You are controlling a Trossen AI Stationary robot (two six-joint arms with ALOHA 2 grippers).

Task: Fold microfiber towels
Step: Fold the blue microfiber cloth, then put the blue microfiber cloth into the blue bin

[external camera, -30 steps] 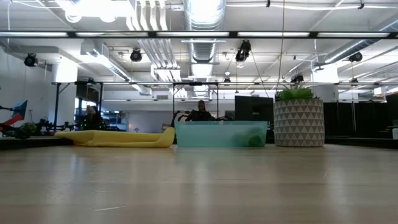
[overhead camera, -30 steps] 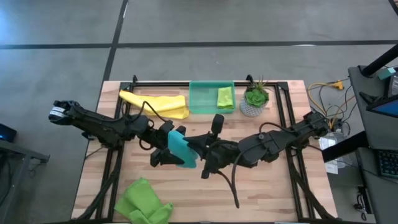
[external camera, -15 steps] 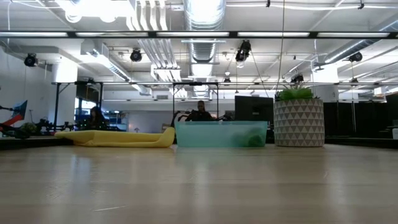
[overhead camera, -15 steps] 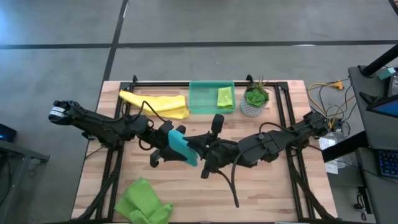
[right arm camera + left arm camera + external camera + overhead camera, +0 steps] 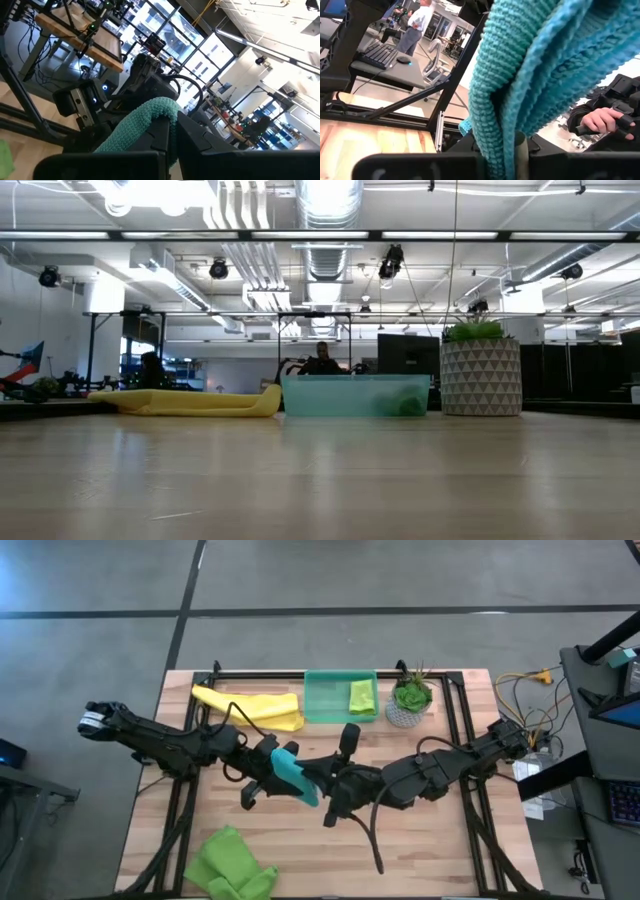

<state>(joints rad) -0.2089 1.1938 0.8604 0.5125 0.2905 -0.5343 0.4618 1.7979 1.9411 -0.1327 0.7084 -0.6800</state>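
Teal towel (image 5: 291,775) is up off the table, mid-table, strung between both arms and bunched into a narrow band. Left gripper (image 5: 272,768) is clamped on its left end; left wrist view shows the knit cloth (image 5: 530,85) pinched right between the fingers and hanging in thick folds. Right gripper (image 5: 327,780) is closed on the other end, w/ a hump of teal (image 5: 150,117) poking up between its fingers in the right wrist view. So a two-handed hold, cloth in the air. It's soft, floppy stuff, light, grippy knit, not slippery, nothing to break, but it sags and bunches wherever it isn't held, so I'd judge corners or a straight edge are the places to pinch, not the middle; right now it looks gathered rather than spread, so pulling it flat probably comes before any clean fold. Further out: yellow towel (image 5: 252,706) lies long and loose at the back left edge, also seen in the low view (image 5: 190,402). One lime green towel (image 5: 362,696) sits in the green tray (image 5: 322,705) at the back, beside a potted plant (image 5: 409,700). The other lime green towel (image 5: 229,864) is crumpled at the front left corner of the table (image 5: 440,850), well apart from the grippers.
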